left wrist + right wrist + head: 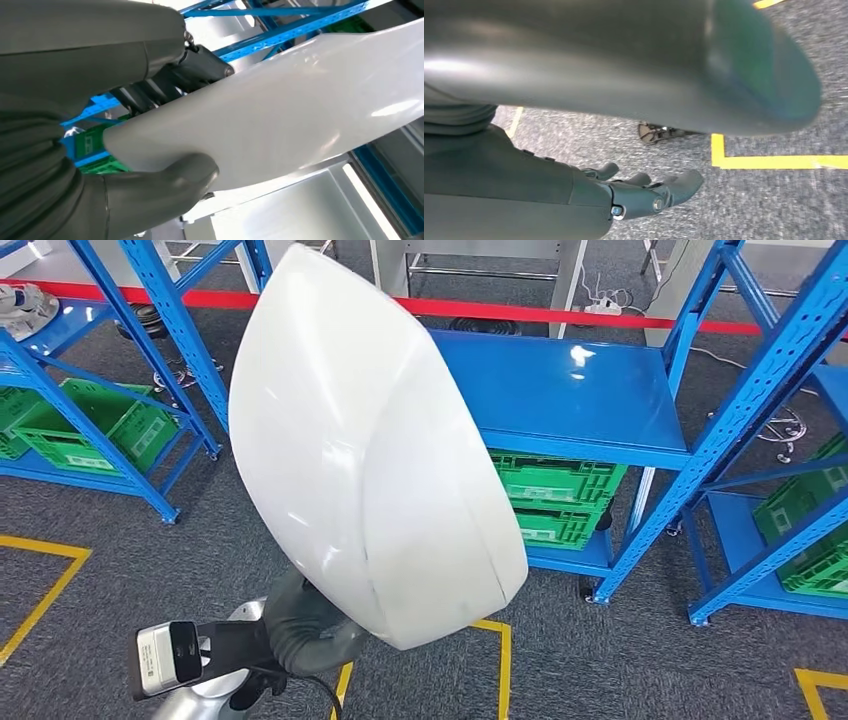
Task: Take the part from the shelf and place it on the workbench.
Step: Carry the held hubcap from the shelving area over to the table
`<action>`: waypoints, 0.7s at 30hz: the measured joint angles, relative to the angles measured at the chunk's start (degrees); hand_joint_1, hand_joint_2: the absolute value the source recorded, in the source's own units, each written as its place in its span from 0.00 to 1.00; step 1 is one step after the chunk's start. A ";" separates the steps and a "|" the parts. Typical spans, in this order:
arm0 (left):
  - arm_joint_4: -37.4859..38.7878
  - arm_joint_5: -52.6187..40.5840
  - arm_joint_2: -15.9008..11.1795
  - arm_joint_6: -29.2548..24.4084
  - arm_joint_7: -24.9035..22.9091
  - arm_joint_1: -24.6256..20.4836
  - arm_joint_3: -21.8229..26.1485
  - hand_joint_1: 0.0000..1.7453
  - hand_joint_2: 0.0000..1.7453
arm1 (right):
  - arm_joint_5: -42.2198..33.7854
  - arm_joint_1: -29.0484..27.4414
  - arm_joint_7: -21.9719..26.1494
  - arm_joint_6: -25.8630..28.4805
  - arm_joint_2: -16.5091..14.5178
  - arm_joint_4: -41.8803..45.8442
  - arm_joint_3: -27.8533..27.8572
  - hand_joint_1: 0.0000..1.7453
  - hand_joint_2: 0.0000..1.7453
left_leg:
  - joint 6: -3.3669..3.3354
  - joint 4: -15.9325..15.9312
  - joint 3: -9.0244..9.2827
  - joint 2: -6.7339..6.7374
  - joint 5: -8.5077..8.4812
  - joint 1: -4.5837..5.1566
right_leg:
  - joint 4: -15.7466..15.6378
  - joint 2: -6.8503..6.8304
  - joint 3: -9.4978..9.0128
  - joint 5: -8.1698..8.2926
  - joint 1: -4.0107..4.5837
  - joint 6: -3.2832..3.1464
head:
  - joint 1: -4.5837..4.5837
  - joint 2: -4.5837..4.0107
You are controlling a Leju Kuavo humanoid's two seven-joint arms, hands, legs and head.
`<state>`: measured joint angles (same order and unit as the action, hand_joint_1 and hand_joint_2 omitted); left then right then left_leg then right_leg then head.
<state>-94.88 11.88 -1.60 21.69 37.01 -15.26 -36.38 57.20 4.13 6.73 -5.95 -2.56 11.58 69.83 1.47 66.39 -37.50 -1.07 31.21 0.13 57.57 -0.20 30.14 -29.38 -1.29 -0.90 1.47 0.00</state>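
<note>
The blue shelving (570,390) fills the scene ahead, its middle shelf bare and glossy, with green crates (555,500) stacked on the level beneath; grey carpet with yellow floor tape (40,590) lies all around; no tabletop is to be seen. Before it all, the part (370,450), a large white curved shell, is held up off the shelf and tilted, hiding much of the head view; the left robot hand (165,145) is clamped on its lower edge, thumb under, dark fingers (150,95) over the top. The right robot hand (644,192) hangs low above the carpet, fingers loosely apart, holding nothing. This reads as the carrying step, pick done, placing not begun; the next move likely calls for turning to find the tabletop, keeping the one-handed grip steady since so broad a shell may lever loose.
</note>
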 joint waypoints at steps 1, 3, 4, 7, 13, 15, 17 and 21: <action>0.14 0.01 -0.01 0.02 -0.03 -0.12 -0.11 1.00 1.00 | -0.01 -0.06 -0.01 0.00 0.00 0.00 0.00 0.00 0.00 | 0.32 4.02 -1.68 0.28 2.00 -0.15 | 0.01 -0.55 0.25 0.14 0.00 -0.04 | 0.10 0.00; 0.43 0.02 -0.03 0.03 -0.10 -0.14 -0.28 1.00 1.00 | 0.00 -0.16 -0.02 0.00 0.00 0.00 0.00 0.00 0.00 | 0.73 8.51 -3.20 0.55 3.27 -0.44 | 0.05 -1.70 0.62 0.37 -0.01 0.04 | 0.15 0.00; 0.54 0.05 -0.04 0.05 -0.15 -0.16 -0.33 1.00 1.00 | 0.00 -0.16 -0.02 -0.01 -0.01 0.00 0.00 0.00 0.00 | 0.80 7.25 -2.19 0.77 2.15 -0.55 | 0.06 -2.24 0.67 0.43 -0.03 0.12 | 0.17 0.00; 0.71 0.56 -0.01 0.08 -0.63 -0.82 -0.64 1.00 1.00 | 0.15 -0.11 -0.20 -0.19 -0.07 -0.01 0.00 0.00 0.00 | 0.38 -4.79 4.80 3.83 -2.74 -0.46 | 0.09 -3.84 0.49 0.45 0.10 0.63 | 0.33 0.00; 1.32 1.85 0.30 0.07 -1.79 -2.63 -1.18 1.00 1.00 | 0.84 0.17 -0.58 -1.02 -0.11 -0.01 -0.01 0.00 0.00 | -2.48 -9.01 5.76 2.88 -3.95 -0.10 | 1.36 -4.46 0.75 -0.55 0.25 2.75 | 0.01 0.00; 1.56 1.95 0.48 0.02 -1.90 -2.98 -1.33 1.00 1.00 | 1.10 0.12 -0.43 -1.45 -0.12 -0.01 -0.02 0.00 0.00 | -3.14 -9.19 5.50 1.74 -4.38 -0.23 | 7.46 -1.53 3.56 -3.99 0.13 3.09 | -0.34 0.00; 1.90 1.93 0.54 -0.06 -1.96 -3.06 -1.65 1.00 1.00 | 1.33 -0.15 -0.45 -1.67 -0.10 -0.01 -0.02 0.00 0.00 | -3.43 -9.07 5.06 0.40 -4.59 -0.08 | 15.18 -0.32 7.46 -7.08 0.24 3.08 | -0.62 0.00; 2.40 1.89 0.54 -0.11 -1.97 -3.10 -2.19 1.00 1.00 | 1.42 -0.30 -0.57 -1.85 -0.02 0.00 -0.02 0.00 0.00 | -3.28 -8.41 4.67 -2.54 -4.71 0.03 | 8.89 1.31 5.04 -1.74 0.38 2.36 | -0.78 0.00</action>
<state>-92.48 13.77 -1.05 21.57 35.04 -18.36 -38.57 58.62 3.83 6.16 -7.80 -2.58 11.58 69.81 -1.81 57.99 -32.83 -3.61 26.50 0.16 66.46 1.11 35.18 -31.12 -0.91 1.46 0.69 0.00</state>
